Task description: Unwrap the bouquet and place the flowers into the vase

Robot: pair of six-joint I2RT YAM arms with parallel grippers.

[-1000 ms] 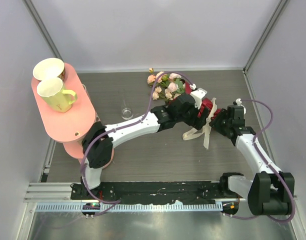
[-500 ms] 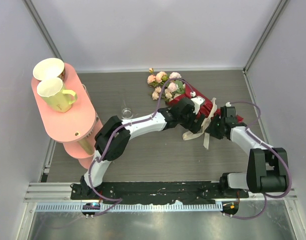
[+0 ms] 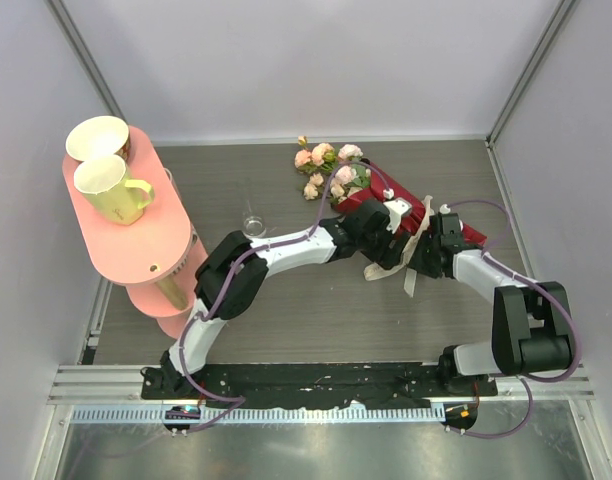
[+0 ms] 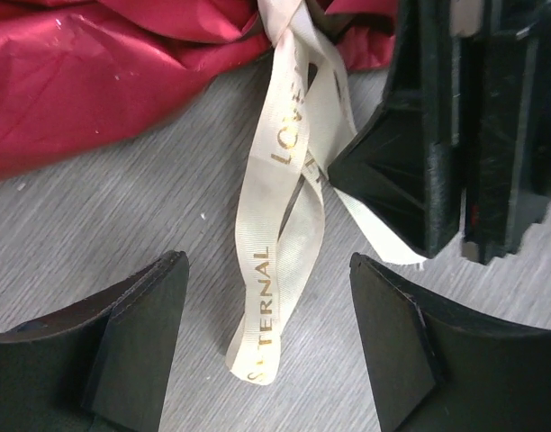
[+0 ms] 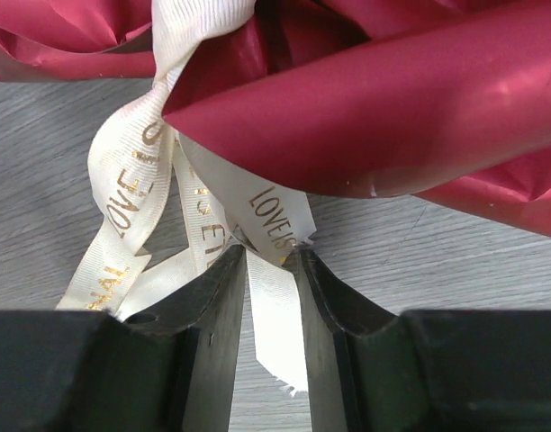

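The bouquet lies at the back right of the table, its pale roses [image 3: 326, 165] pointing left and its dark red paper [image 3: 411, 205] to the right. Cream ribbon [image 3: 386, 268] trails from the paper toward me. My left gripper [image 3: 394, 240] hangs open just over the table, a loose ribbon end [image 4: 262, 270] lying between its fingers [image 4: 140, 324] without touching them. My right gripper [image 3: 423, 255] faces it from the right, jaws narrowed around one ribbon tail [image 5: 275, 315] below the paper [image 5: 392, 117]. The clear vase [image 3: 253, 222] stands upright, left of both grippers.
A pink two-tier stand [image 3: 136, 240] at the left holds a yellow-green mug [image 3: 108, 188] and a cream cup [image 3: 96, 137]. Grey walls enclose the table at the back and on both sides. The two grippers sit very close together.
The right gripper has lowered to the ribbon and narrowed its jaws around a tail. The left gripper has moved off the red paper down over the ribbon ends.
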